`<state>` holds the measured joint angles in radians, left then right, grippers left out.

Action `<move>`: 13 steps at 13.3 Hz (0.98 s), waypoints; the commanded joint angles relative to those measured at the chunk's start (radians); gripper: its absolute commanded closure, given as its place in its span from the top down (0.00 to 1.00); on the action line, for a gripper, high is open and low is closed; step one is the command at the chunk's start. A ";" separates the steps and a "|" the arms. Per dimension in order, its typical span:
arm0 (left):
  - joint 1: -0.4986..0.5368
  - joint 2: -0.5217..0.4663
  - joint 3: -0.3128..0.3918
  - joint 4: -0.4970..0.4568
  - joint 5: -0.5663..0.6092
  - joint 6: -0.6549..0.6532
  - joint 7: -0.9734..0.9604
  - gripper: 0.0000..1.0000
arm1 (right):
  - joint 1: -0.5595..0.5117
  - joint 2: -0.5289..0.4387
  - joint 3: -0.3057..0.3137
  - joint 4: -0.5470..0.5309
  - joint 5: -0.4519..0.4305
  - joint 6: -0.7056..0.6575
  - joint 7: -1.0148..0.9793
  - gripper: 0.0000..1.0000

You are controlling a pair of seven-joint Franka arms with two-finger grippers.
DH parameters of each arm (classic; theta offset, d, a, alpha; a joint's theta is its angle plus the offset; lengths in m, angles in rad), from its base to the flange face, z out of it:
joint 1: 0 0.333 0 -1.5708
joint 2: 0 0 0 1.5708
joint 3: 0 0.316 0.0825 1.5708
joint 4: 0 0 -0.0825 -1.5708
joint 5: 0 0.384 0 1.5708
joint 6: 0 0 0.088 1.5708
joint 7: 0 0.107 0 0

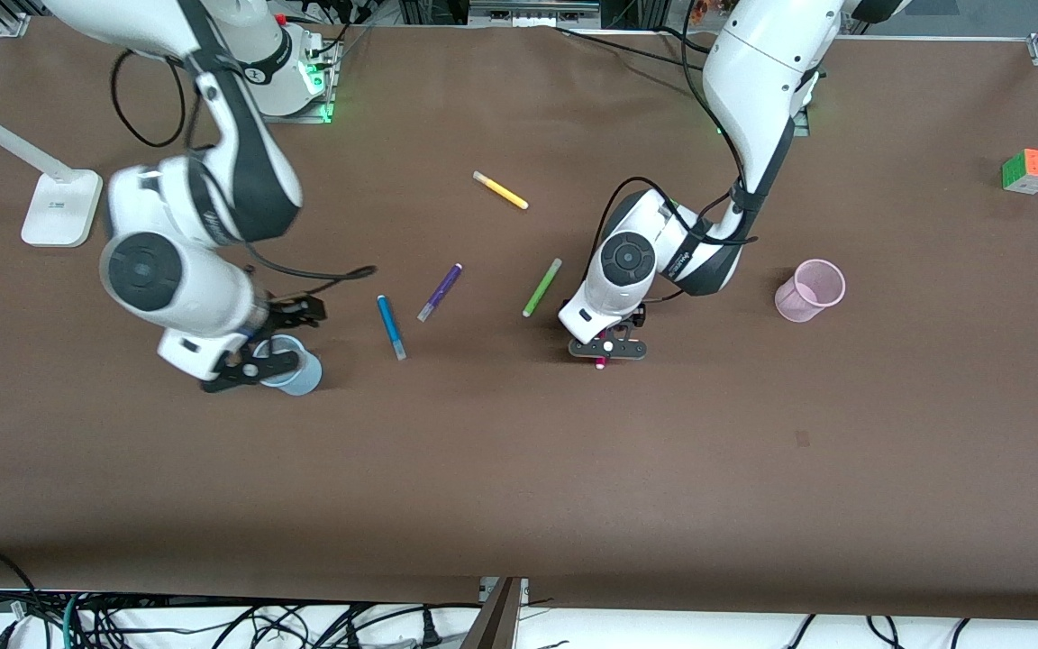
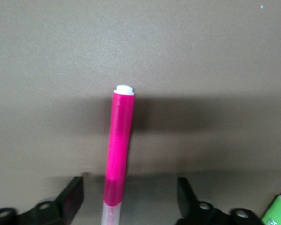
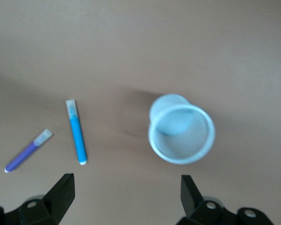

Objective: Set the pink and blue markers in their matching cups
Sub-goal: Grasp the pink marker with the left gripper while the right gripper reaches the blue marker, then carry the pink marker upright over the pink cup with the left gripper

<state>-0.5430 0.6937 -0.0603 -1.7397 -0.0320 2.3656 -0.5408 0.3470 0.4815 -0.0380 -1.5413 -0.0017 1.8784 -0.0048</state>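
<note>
Fingers of my left gripper (image 1: 608,350) stood apart astride the pink marker (image 2: 119,154), not yet pinching; my right gripper (image 1: 259,347) hung spread-fingered over the blue cup (image 3: 181,133).

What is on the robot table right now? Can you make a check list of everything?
Surface: brown table, flat.
Job's things: pink marker lies on the table between the left gripper's open fingers; blue marker lies beside the purple pen; blue cup upright and empty; pink cup toward the left arm's end.
Clutter: green pen, yellow pen, puzzle cube.
Grippers: left gripper low over the pink marker, not gripping; right gripper open over the blue cup.
Cables: black cables hang from both arms.
Surroundings: white lamp base at the right arm's end.
</note>
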 commanded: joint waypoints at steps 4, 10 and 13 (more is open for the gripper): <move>0.006 -0.007 0.002 -0.020 0.000 0.020 0.033 0.30 | 0.061 0.138 -0.002 0.018 0.048 0.142 0.006 1.00; 0.018 -0.072 0.008 -0.014 0.000 -0.032 0.022 0.00 | 0.122 0.195 -0.002 -0.091 0.052 0.347 0.006 1.00; 0.081 -0.196 0.010 0.011 0.000 -0.262 0.065 0.00 | 0.127 0.195 -0.002 -0.143 0.054 0.415 0.008 1.00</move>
<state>-0.5070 0.6078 -0.0472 -1.7143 -0.0319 2.2283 -0.5221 0.4709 0.6991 -0.0361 -1.6426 0.0352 2.2646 -0.0009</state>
